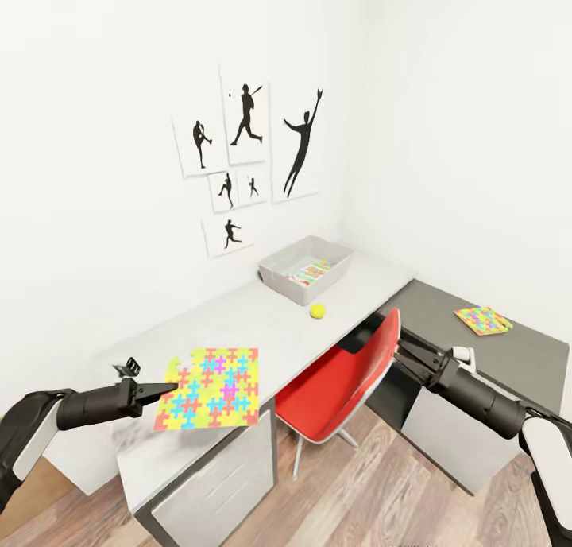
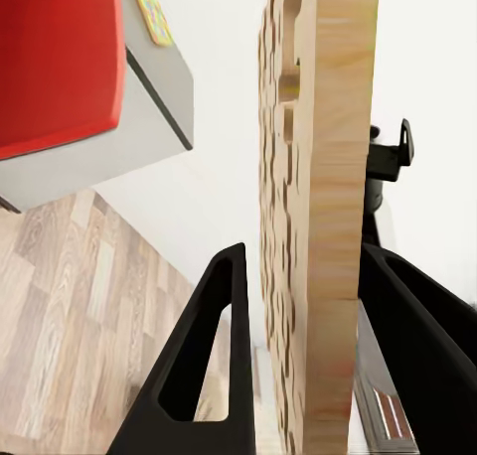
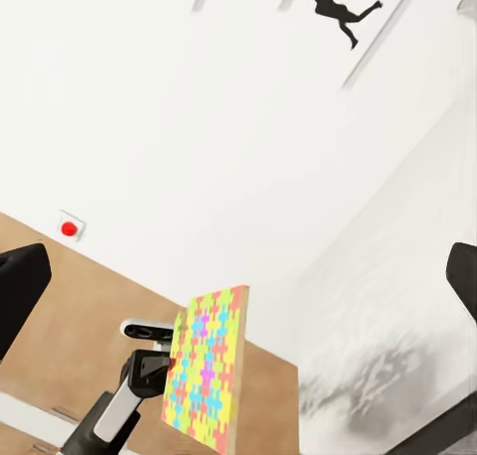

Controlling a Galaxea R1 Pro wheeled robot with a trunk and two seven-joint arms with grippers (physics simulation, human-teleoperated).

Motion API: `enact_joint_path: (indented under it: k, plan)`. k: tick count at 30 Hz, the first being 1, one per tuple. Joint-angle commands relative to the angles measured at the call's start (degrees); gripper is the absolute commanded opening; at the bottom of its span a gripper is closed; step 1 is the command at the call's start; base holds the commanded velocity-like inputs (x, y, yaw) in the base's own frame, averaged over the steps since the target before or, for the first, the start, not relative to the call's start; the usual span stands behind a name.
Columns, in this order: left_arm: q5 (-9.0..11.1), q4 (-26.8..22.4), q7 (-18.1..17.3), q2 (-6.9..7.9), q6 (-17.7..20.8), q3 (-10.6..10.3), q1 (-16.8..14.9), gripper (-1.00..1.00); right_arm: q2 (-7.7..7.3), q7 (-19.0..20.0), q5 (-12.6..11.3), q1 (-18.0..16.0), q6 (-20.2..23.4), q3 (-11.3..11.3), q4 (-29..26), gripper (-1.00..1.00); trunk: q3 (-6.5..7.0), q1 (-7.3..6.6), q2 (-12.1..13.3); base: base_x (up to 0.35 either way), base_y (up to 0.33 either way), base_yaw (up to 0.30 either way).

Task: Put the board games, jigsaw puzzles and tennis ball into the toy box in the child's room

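My left gripper [image 1: 163, 388] [image 2: 308, 376] is shut on the edge of a multicoloured jigsaw puzzle [image 1: 210, 388] [image 2: 318, 207] [image 3: 204, 371], which it holds tilted just above the near end of the table [image 1: 238, 316]. The grey toy box [image 1: 306, 269] stands at the table's far corner, with printed board games [image 1: 308, 273] lying in it. In front of the box, the tennis ball [image 1: 318, 311] rests on the table. A second jigsaw puzzle [image 1: 482, 320] lies on the dark cabinet top at the right. My right gripper [image 1: 401, 352] [image 3: 243, 276] is open and empty beside the chair back.
A red chair [image 1: 349, 380] is pushed under the table between my two arms. Black sports silhouettes [image 1: 246, 149] hang on the white wall behind the table. Wood-plank floor [image 1: 357, 491] lies below. The dark cabinet with a white door [image 1: 445, 428] is under my right arm.
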Motion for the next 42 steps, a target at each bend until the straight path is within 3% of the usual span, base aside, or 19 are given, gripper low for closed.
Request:
enact_joint_path:
  k: [1, 21, 36, 42]
  plan:
    - [0.14, -0.03, -0.05, 0.02, 0.6, 0.02, -0.02, -1.0, 0.01, 0.26, 0.18, -0.08, 0.26, -0.27, 0.01, 1.0, -0.06, 0.04, -0.12, 0.0, 0.0, -0.219]
    - [0.11, -0.05, -0.03, -0.33, 0.45, 0.2, 0.05, -1.0, 0.01, 0.31, 0.18, -0.08, 0.35, -0.82, 0.01, 1.0, 0.27, 0.04, -0.12, 0.106, -0.24, -0.05]
    - [0.02, 0.04, 0.01, -0.43, 0.3, 0.16, 0.04, -1.0, 0.01, 0.26, 0.26, -0.08, 0.31, -0.86, 0.01, 1.0, 0.27, 0.04, -0.12, 0.204, -0.268, 0.259]
    - [0.0, 0.04, 0.07, -0.43, 0.27, 0.17, 0.06, -1.0, 0.01, -0.2, 0.37, -0.08, 0.21, -0.81, 0.01, 1.0, 0.27, 0.04, -0.12, 0.247, -0.247, 0.062]
